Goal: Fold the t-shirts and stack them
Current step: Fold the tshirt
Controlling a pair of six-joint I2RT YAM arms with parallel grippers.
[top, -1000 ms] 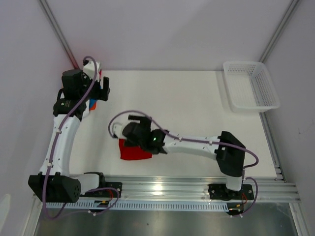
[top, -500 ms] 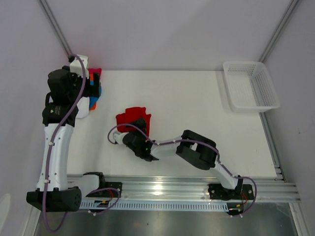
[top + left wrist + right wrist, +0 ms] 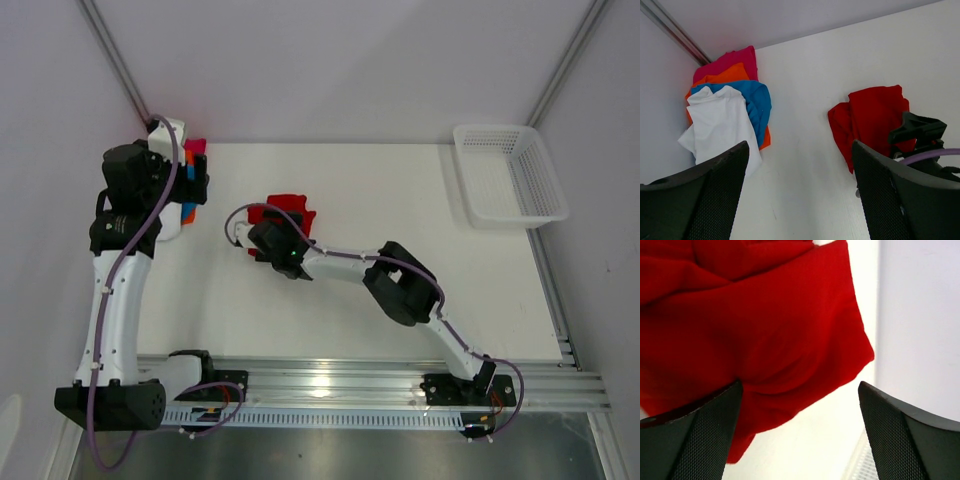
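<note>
A bright red t-shirt [image 3: 288, 210] lies crumpled on the white table, left of centre; it also shows in the left wrist view [image 3: 872, 117] and fills the top of the right wrist view [image 3: 755, 325]. My right gripper [image 3: 280, 226] is at its near edge, jaws wide open [image 3: 800, 440], with the cloth lying by the left finger [image 3: 690, 440]. A stack of pink, orange, blue and white t-shirts [image 3: 727, 107] sits in the far left corner [image 3: 193, 148]. My left gripper [image 3: 195, 185] hovers beside the stack, open and empty [image 3: 800, 200].
A white plastic mesh basket [image 3: 510, 175] stands at the far right corner of the table. The grey side wall and a metal rail [image 3: 675, 32] run close behind the stack. The right arm's black wrist [image 3: 917, 132] lies against the red shirt.
The right gripper has come down to the red t-shirt, still wide open, and the shirt has shifted toward the back. The left gripper has stayed near the stack with small shifts.
</note>
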